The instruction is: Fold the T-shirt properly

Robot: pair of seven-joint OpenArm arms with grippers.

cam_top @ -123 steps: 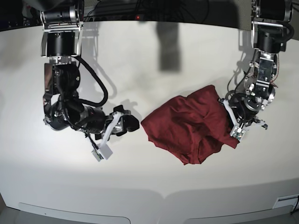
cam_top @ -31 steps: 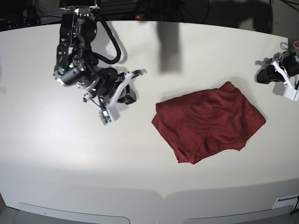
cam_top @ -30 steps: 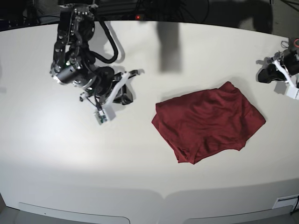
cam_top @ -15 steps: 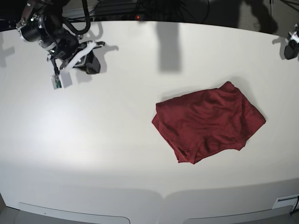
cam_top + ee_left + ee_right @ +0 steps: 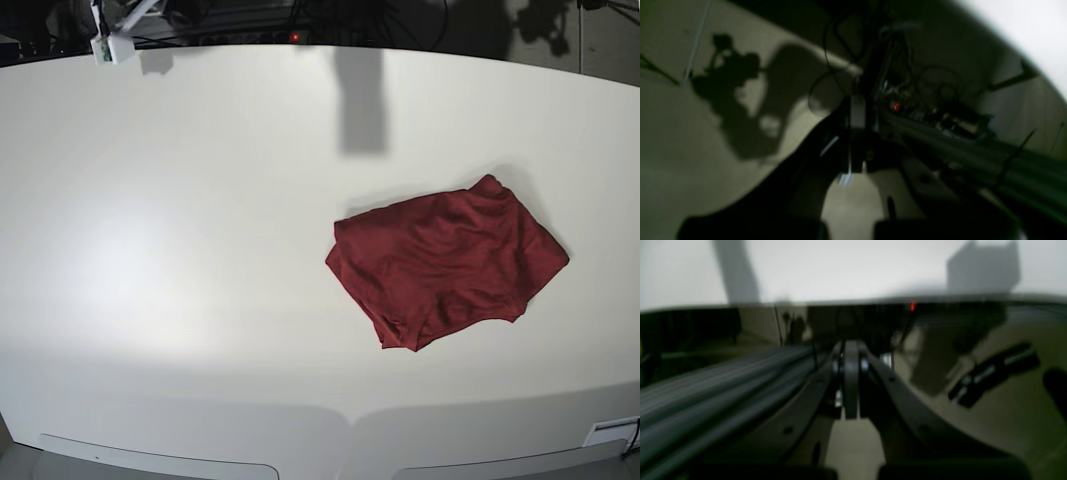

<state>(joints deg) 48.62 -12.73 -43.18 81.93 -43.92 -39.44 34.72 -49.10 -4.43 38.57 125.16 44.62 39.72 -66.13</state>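
Base view: right gripper [image 5: 850, 380] clenched, empty, up at the table's [image 5: 200, 250] far-left edge; shirt [image 5: 445, 268] lies folded, rumpled, right of centre; left gripper [image 5: 855, 133] clenched, empty, out of shot. Fold looks finished; best left untouched, arms parked clear.

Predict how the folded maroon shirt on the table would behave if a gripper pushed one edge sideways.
The T-shirt would probably bunch rather than slide whole: its soft wrinkles suggest thin, limp fabric. The stacked layers, visible at the lower left corner, might shear apart and undo the fold. It looks light, and cannot roll or tip.
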